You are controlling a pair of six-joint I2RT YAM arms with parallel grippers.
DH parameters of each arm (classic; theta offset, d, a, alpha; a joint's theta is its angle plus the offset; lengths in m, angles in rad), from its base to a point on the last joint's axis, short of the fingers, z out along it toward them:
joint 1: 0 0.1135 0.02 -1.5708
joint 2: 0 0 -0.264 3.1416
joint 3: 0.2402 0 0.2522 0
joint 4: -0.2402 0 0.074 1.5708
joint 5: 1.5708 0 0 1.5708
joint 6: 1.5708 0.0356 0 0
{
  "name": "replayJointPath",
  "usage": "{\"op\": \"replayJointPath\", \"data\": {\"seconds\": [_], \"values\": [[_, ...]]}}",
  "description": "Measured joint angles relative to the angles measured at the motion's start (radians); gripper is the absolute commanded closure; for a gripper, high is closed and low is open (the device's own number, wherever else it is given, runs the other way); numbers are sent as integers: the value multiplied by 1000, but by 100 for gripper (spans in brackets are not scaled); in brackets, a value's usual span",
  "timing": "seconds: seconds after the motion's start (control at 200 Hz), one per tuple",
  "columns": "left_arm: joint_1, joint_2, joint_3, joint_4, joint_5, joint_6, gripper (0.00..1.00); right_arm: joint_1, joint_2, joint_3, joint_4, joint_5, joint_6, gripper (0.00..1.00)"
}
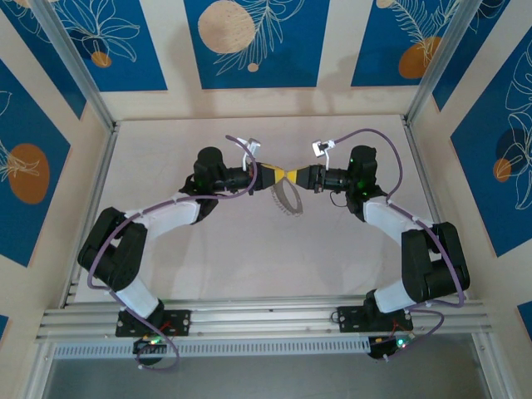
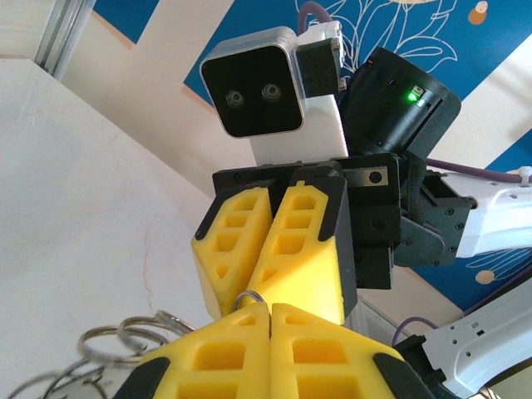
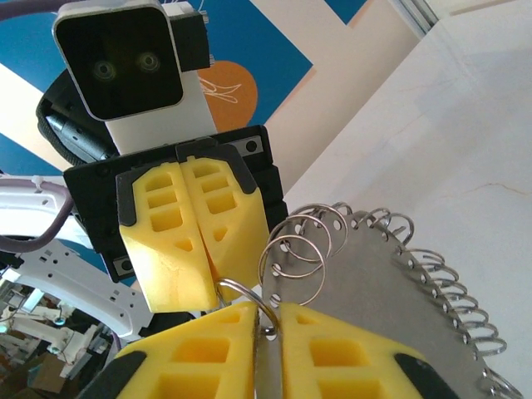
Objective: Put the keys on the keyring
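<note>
There are two arms, each with one pincer. The left pincer point(image 1: 281, 175) and the right pincer point(image 1: 296, 175) meet tip to tip over the middle of the bench point(image 1: 249, 258), towards its far side.

There is one keyring point(image 1: 288, 200). It hangs just near of the meeting tips and drops towards the bench. From the right wrist it reads as a flat silvery strip edged with small wire rings point(image 3: 291, 258). Three larger rings sit at the end nearest the tips. The rest run along the edge, too crowded to count.

The right pincer's fingers point(image 3: 349, 357) are slightly open around the keyring, whose thin metal sits loosely in the narrow slot between them. The left pincer's fingers point(image 3: 166, 241) are pressed together. One wire ring lies right at their tips, but I cannot tell if it is pinched or only touching.

Two wrist cameras face each other. The right arm's camera point(image 2: 253, 83) sits above its own fingers, and the left arm's camera point(image 3: 120, 58) does likewise.

Blue and cream walls point(image 1: 249, 41) enclose the bench on the left, right and far sides. A metal rail point(image 1: 266, 320) runs along the near edge and carries both arm bases.
</note>
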Motion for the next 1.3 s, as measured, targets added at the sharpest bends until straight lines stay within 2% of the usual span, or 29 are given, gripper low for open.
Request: {"op": "replayJointPath", "data": {"seconds": [0.185,0.445,0.49,0.675,0.805,0.89,1.075,1.295], "values": [[0,2,0,0,6,0,100,0,0,0,18,0,13,81],[1,2,2,29,5,-7,100,0,2,0,50,-5,42,96],[1,2,3,34,5,-7,100,0,3,0,58,-5,43,95],[1,4,3,39,8,-8,100,3,8,0,74,-8,55,79],[0,6,3,39,16,-8,100,13,8,0,89,-9,61,78],[0,6,3,39,16,-8,100,13,8,0,90,-10,61,81],[3,6,3,45,8,-16,100,12,8,0,107,-25,66,100],[5,8,3,45,5,-26,100,12,8,0,118,-31,73,100]]}}
